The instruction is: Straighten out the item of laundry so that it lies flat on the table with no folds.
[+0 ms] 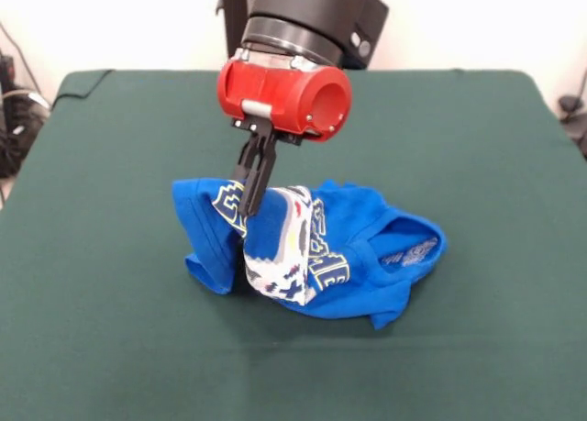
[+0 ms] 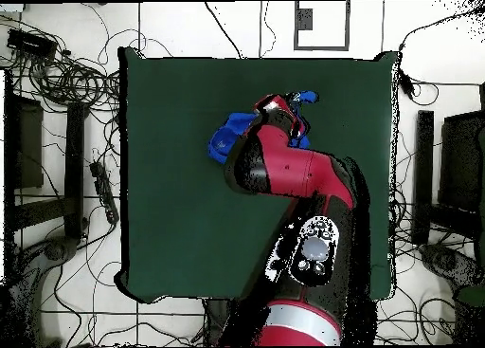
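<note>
A black two-fingered gripper pinches closed on a crumpled bright blue printed T-shirt, lifting its fold above the dark green felt table.

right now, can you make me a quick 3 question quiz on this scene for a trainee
1. True or false: the T-shirt lies flat with no folds.
2. Where is the pincer in the front view? A) hovering over bare felt away from the shirt B) down at the raised fold of the shirt C) off the table edge
3. Fill in: the shirt's cloth is bright ____.

Key:
1. False. It is bunched in a heap, with one fold lifted up at the pincer.
2. B. The fingers look closed on that fold, left of the heap's middle.
3. Blue, with a white-grey print and yellow-edged lettering showing.
</note>
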